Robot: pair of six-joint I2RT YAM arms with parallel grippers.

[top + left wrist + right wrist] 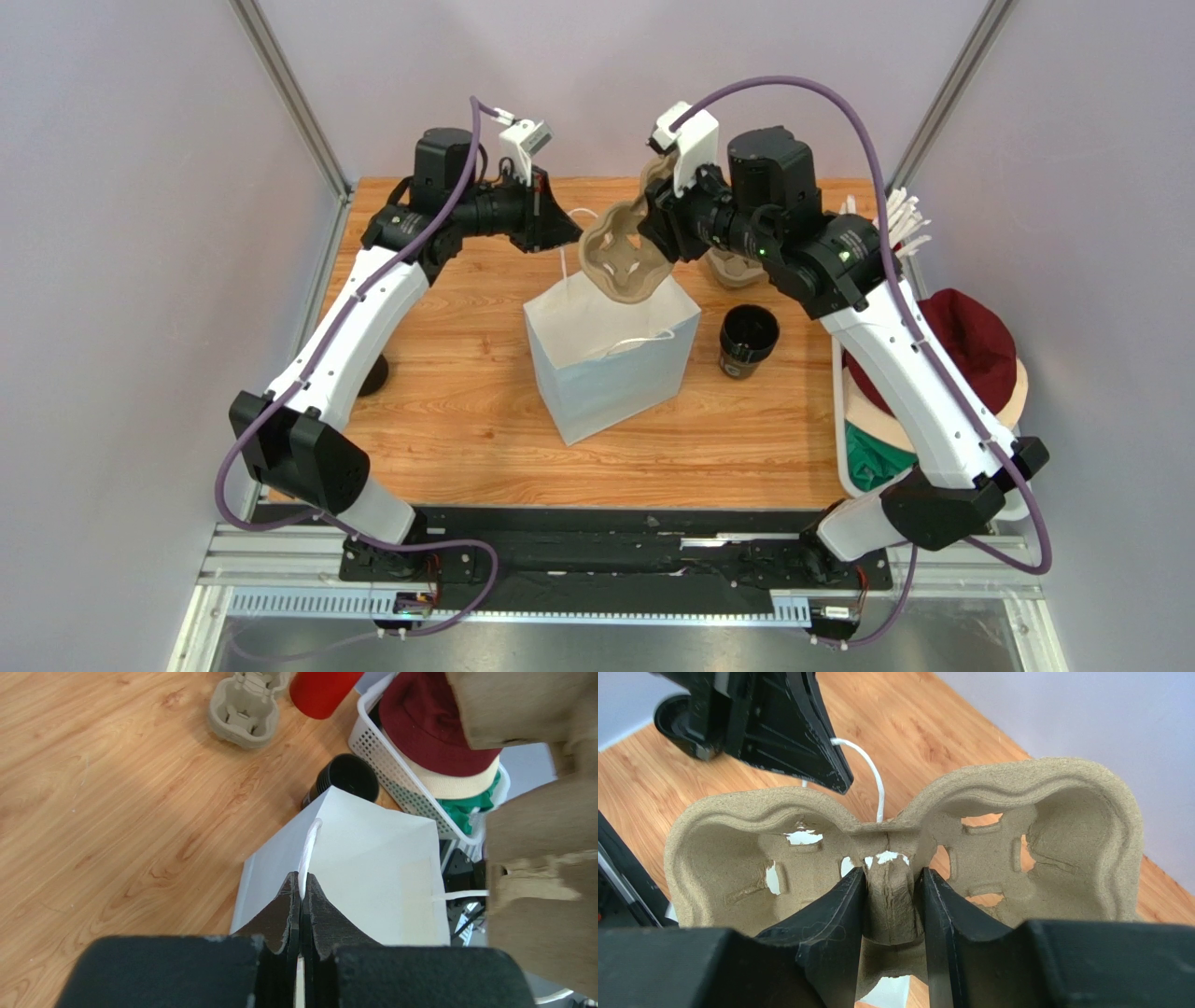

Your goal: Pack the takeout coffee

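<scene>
The takeout coffee, a small black cup (748,340), stands open-topped on the table just right of the white paper bag (613,357); the left wrist view shows the cup (344,777) beyond the bag (379,875). My left gripper (558,231) is shut on the bag's white handle (309,843), above the bag's far left edge. My right gripper (659,224) is shut on the middle ridge of a brown pulp cup carrier (627,262), held tilted over the bag's open top. In the right wrist view both wells of the carrier (1046,833) face me.
A white basket (856,420) of hats, a dark red one (968,343) on top, sits at the right edge. More pulp carriers (246,710) and a red cup (326,689) stand at the back right. A black round object (376,375) sits at the left.
</scene>
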